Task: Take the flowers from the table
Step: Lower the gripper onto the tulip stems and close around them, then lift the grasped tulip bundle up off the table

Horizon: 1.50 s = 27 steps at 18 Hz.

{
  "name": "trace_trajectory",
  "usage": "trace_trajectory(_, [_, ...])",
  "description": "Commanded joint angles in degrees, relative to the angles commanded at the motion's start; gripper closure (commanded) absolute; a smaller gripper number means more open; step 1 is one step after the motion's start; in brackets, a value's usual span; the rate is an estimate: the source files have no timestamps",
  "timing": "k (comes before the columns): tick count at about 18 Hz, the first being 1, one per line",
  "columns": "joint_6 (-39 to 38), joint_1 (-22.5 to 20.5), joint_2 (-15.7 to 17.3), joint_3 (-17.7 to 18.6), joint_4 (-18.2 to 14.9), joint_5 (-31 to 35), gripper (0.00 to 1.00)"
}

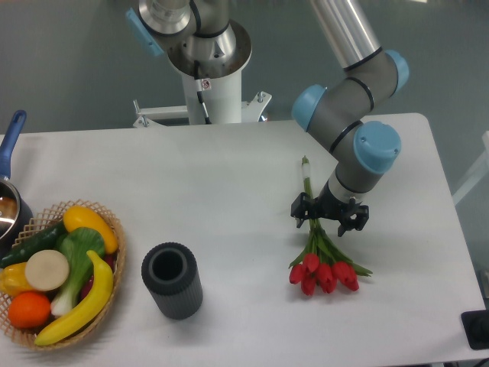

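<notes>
Flowers [322, 269] lie on the white worktop [229, 191] toward its right side, red buds pointing to the near edge and stems running away from the camera. Directly over the stems sits the gripper [330, 214], fingers spread to either side of them; whether they touch is unclear. Farther left stand a dark cylinder [172, 280] and a fruit basket [114, 229].

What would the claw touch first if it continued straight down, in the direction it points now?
Most likely the flowers: the claw points down over their green stems, with a finger on each side. Below them is only the table. Its height above the stems is unclear from this view.
</notes>
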<state>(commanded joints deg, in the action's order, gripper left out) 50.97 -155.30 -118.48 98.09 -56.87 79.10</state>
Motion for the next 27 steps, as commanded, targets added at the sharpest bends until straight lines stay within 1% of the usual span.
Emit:
trace_trajectory(1, [0.0, 0.0, -0.1, 0.0, 0.0, 0.1, 0.16])
trace_trajectory(2, [0.0, 0.0, -0.3, 0.0, 0.1, 0.0, 0.23])
trace_trajectory(5, [0.4, 0.2, -0.7, -0.1, 0.7, 0.0, 0.26])
trace_trajectory(6, [0.4, 0.2, -0.6, -0.1, 0.8, -0.3, 0.36])
trace_trajectory(8, [0.4, 0.2, -0.6, -0.1, 0.8, -0.5, 0.48])
trace_trajectory(9, [0.4, 0.2, -0.5, -0.1, 0.8, -0.5, 0.6])
trace_trajectory(13, [0.3, 0.1, -0.1, -0.1, 0.7, -0.8, 0.75])
trace_trajectory(15, [0.4, 0.1, -0.1, -0.1, 0.8, -0.7, 0.76])
trace_trajectory(18, [0.4, 0.1, 0.5, -0.6, 0.7, -0.8, 0.82])
trace_trajectory(22, [0.4, 0.1, 1.2, -0.9, 0.7, -0.8, 0.82])
trace_trajectory(27, [0.2, 0.3, 8.9, -1.3, 0.4, -1.3, 0.82])
